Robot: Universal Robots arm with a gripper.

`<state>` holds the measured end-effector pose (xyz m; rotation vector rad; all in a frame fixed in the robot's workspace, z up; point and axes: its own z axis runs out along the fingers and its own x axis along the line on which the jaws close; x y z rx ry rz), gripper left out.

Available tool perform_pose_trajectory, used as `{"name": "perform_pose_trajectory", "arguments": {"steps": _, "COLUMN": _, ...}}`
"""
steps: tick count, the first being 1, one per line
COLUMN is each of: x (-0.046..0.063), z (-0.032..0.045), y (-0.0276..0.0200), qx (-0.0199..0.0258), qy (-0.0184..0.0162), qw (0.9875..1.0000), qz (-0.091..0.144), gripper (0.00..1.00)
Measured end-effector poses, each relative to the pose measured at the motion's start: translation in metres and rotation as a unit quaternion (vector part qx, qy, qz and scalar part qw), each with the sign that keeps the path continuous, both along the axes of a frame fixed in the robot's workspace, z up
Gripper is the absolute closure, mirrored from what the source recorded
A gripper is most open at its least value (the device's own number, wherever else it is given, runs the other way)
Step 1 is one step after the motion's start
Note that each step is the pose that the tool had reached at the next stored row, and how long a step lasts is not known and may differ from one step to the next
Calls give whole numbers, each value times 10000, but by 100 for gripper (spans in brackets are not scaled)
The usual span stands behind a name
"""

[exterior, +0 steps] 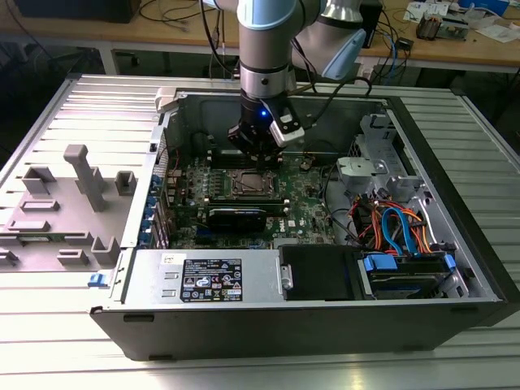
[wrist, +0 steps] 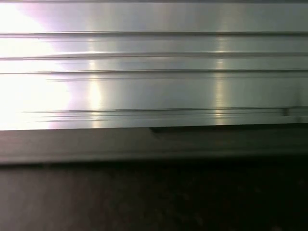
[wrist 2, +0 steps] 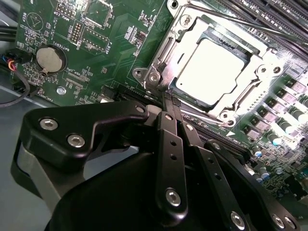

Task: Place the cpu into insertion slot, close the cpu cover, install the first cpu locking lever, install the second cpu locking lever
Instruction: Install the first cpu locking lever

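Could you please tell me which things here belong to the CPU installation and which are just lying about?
Job in hand:
cpu, seated in the insertion slot
cpu cover, down over it
locking lever
end effector, shut, at the slot's corner

Lying about:
coin battery
RAM slots
power supply
orange and blue cables
grey plastic fixture

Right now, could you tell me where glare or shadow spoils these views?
Second wrist view: glare whitens the cpu top, and the gripper is dark; first wrist view: the ribbed metal glares and the rest lies in shadow; exterior view: the ribbed table glares at the left and bottom, and the case interior is in shadow.
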<state>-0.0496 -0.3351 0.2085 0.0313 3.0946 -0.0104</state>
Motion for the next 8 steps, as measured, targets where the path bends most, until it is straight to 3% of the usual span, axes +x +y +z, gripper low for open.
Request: {"name": "perform_pose_trajectory", "arguments": {"steps": 8, "x": 2, "z": -2, "y": -18, "qx": 1, "qy": 2, "qw": 10000, "qz": 0, "gripper": 89}}
